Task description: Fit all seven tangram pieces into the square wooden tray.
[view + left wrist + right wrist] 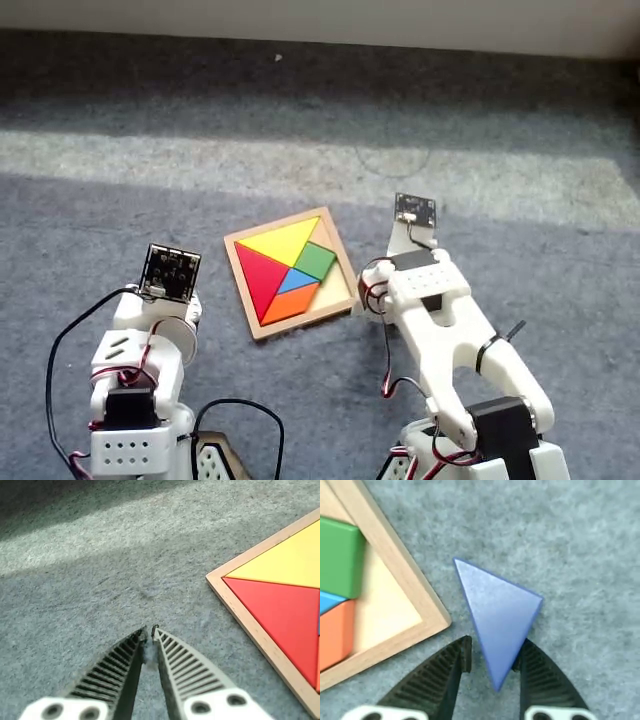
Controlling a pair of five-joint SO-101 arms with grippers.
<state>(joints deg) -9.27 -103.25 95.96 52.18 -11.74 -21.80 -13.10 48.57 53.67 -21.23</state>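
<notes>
The square wooden tray (pixel 243 290) lies on the grey carpet between the two arms. It holds a yellow triangle (pixel 280 243), a red triangle (pixel 258 280), a green square (pixel 317 261), a small blue piece (pixel 297 281) and an orange piece (pixel 290 302). Bare wood shows along its right side (pixel 385 615). Just outside that corner a blue-violet triangle (pixel 497 610) lies flat on the carpet. My right gripper (pixel 492 647) is open, one finger on each side of the triangle's narrow tip. My left gripper (pixel 149 630) is shut and empty, hovering over carpet left of the tray (pixel 250 625).
Grey carpet (pixel 320 150) stretches all round, with a sunlit band behind the tray and a pale wall edge at the far back. The right arm's body (pixel 450 340) hangs over the carpet right of the tray. Cables trail by both arm bases.
</notes>
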